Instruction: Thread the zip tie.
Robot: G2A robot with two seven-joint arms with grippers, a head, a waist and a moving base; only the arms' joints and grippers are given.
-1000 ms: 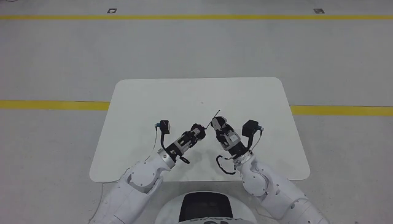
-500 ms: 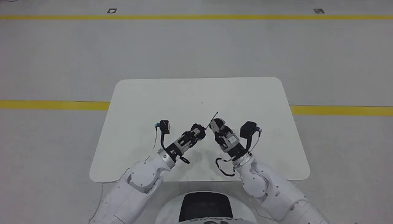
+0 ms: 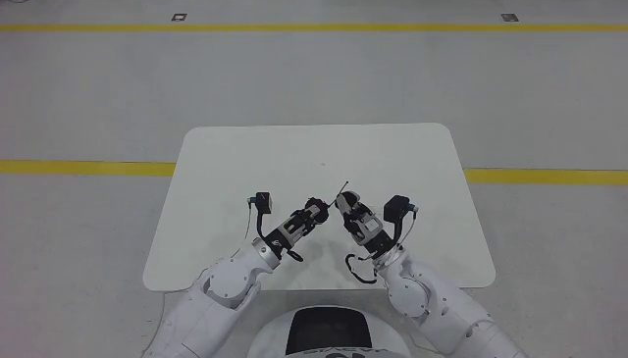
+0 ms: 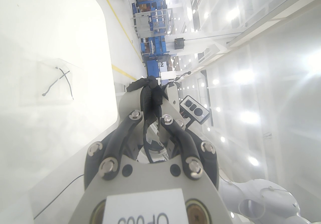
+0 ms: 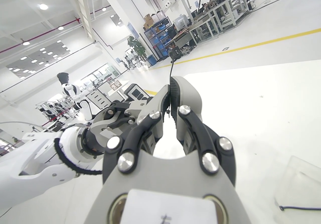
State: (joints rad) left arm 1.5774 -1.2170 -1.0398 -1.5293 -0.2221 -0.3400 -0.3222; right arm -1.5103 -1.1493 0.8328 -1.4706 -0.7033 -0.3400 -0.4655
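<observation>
Overhead, two robot arms stand nearly tip to tip low in the centre of the frame, above the near part of a white table (image 3: 235, 162). The right gripper (image 5: 170, 90), on the frame's right, has its jaws closed tight on a thin black zip tie (image 5: 171, 69). The strap rises straight out from between the ribbed pads and is held in the air, clear of the table. In the top view the tie shows as a fine dark line slanting up and to the right from the gripper's tip.

The left gripper (image 4: 150, 89), on the frame's left, points at its partner, the two tips near each other but apart. Its black pads (image 4: 156, 99) sit pressed together; whether anything lies between them cannot be made out.

Seen from the left wrist, a clear tray (image 4: 32, 89) rests on the table with two loose black ties (image 4: 64, 74) crossed inside it. Yellow floor lines (image 3: 98, 27) run across the overhead frame, one near the top and one at mid-height, passing either side of the table.
</observation>
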